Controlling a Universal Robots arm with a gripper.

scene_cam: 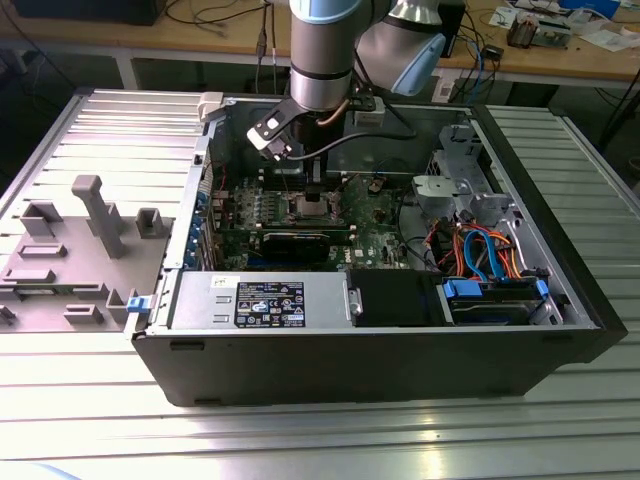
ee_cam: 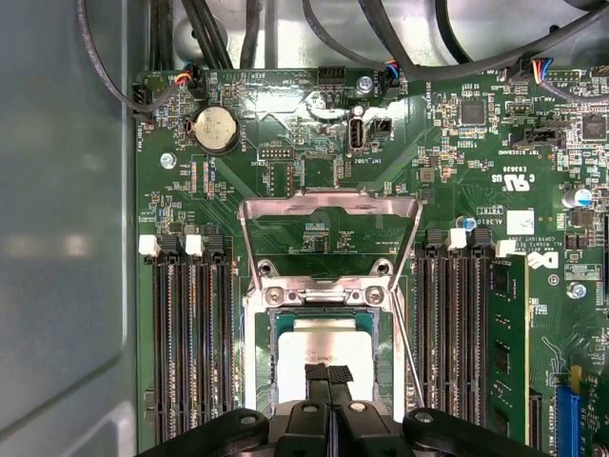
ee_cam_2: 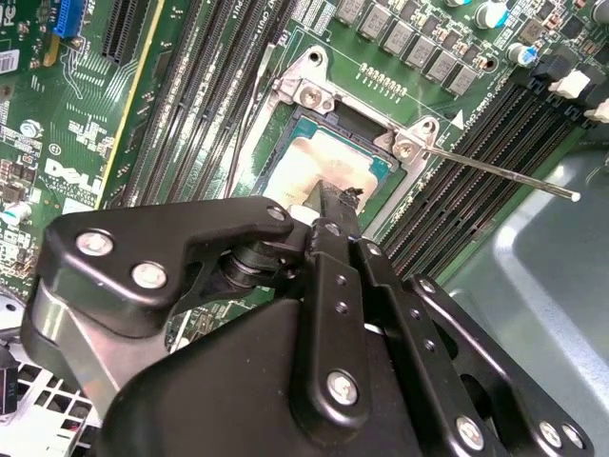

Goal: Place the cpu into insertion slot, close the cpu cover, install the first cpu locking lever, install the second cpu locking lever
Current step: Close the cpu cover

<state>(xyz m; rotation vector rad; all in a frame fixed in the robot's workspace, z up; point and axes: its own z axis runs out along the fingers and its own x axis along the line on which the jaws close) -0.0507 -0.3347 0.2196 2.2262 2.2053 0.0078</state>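
Cpu [ee_cam: 319, 343] directly beneath hand [ee_cam: 329, 373]

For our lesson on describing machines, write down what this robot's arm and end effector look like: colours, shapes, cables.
The arm is a silver-grey metal tube with light-blue joint caps. A black cable loops from its wrist, beside a white-and-black bracket. The end effector is matte black: flat, rounded linkage bars joined by silver screws, narrowing to two slim fingers.
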